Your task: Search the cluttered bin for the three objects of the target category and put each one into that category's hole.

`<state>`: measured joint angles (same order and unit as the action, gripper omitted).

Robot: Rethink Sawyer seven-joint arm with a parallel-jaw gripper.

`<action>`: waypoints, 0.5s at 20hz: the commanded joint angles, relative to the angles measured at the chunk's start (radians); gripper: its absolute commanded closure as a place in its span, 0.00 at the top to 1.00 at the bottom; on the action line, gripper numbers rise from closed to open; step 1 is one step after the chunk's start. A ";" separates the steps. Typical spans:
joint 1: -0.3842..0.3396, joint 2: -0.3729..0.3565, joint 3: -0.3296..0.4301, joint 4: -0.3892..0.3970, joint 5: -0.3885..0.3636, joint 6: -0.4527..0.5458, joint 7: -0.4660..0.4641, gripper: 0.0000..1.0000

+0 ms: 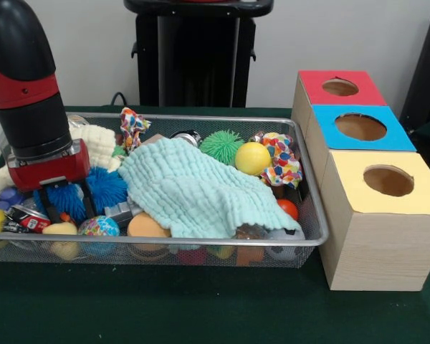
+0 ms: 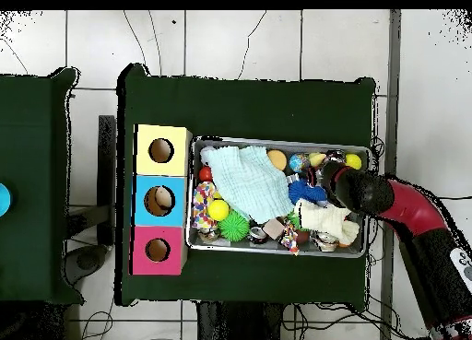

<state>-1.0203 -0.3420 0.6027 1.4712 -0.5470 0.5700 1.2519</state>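
Below the red and black arm in the front view, the gripper (image 1: 66,203) hangs low over the left end of the wire bin (image 1: 312,215), its dark fingers (image 1: 88,201) spread a little apart with a blue spiky ball (image 1: 104,188) showing between and behind them; they hold nothing that can be made out. Just under the gripper lie a small can (image 1: 30,218) and a multicoloured ball (image 1: 99,226), and beside it to the right a pale green cloth (image 1: 193,192) covers the middle of the bin. Farther right of the gripper sit a green spiky ball (image 1: 221,146), a yellow ball (image 1: 252,158) and a colourful piece of spotted fabric. Well apart from it, past the bin's right end, stand three wooden boxes with a red top (image 1: 365,92), a blue top (image 1: 398,136) and a yellow top (image 1: 423,188), each with a round hole. Seen from overhead, the arm (image 2: 406,213) reaches over the bin's right end and hides the gripper; the cloth (image 2: 247,181) lies to its left, and the boxes (image 2: 138,198) stand beyond the bin's far left end.
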 commanded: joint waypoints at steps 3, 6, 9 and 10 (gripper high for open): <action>0.023 0.043 -0.042 0.016 -0.074 -0.131 0.045 1.00; 0.024 0.035 -0.045 0.024 -0.077 -0.138 0.050 1.00; 0.014 0.014 -0.037 0.046 -0.085 -0.163 0.050 1.00; 0.015 -0.004 -0.038 0.060 -0.091 -0.174 0.054 1.00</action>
<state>-1.0166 -0.3500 0.6012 1.4774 -0.5486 0.5652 1.2519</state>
